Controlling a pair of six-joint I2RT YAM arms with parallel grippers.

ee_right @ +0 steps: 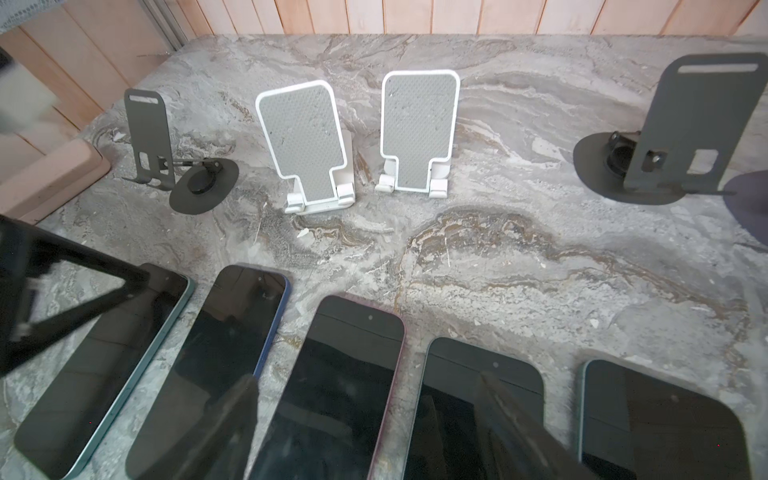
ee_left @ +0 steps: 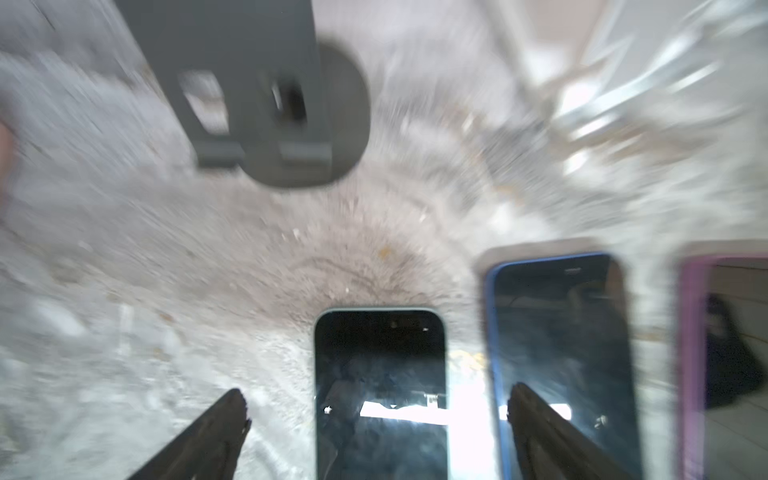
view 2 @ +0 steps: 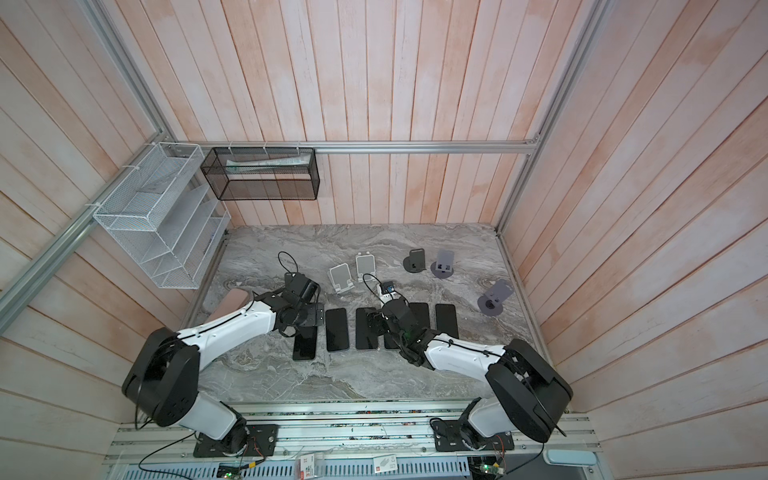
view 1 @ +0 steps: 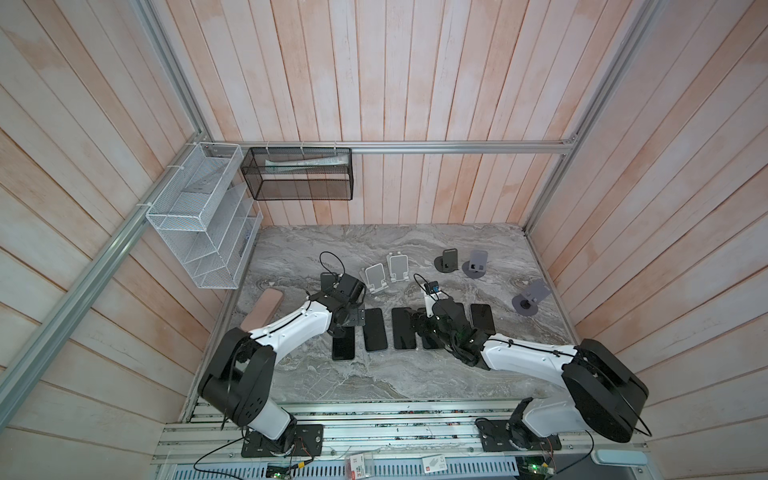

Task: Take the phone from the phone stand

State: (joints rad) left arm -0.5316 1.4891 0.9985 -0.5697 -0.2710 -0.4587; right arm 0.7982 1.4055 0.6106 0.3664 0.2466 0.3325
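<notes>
A phone with a pale green edge [ee_left: 379, 395] lies flat on the marble table, screen up, at the left end of a row of phones [view 1: 343, 348] [view 2: 304, 344]. My left gripper [ee_left: 376, 401] hovers over it, open, its fingers wider apart than the phone and clear of it. Beyond it stands a dark grey phone stand [ee_left: 266, 104] [ee_right: 149, 133] with nothing on it. My right gripper [ee_right: 370, 395] is open above the pink-edged phone [ee_right: 345, 374] in the middle of the row. In both top views the grippers [view 1: 338, 328] [view 1: 415, 322] sit over the row.
Blue-edged phone [ee_left: 561, 353] lies right beside the green one, others further along [view 1: 482, 316]. Two white stands [ee_right: 307, 145] [ee_right: 417, 129], a black stand [view 1: 446, 262] and two grey stands [view 1: 476, 264] [view 1: 532, 297] stand behind. Pink box [view 1: 264, 309] at left; wire racks [view 1: 199, 216] on the wall.
</notes>
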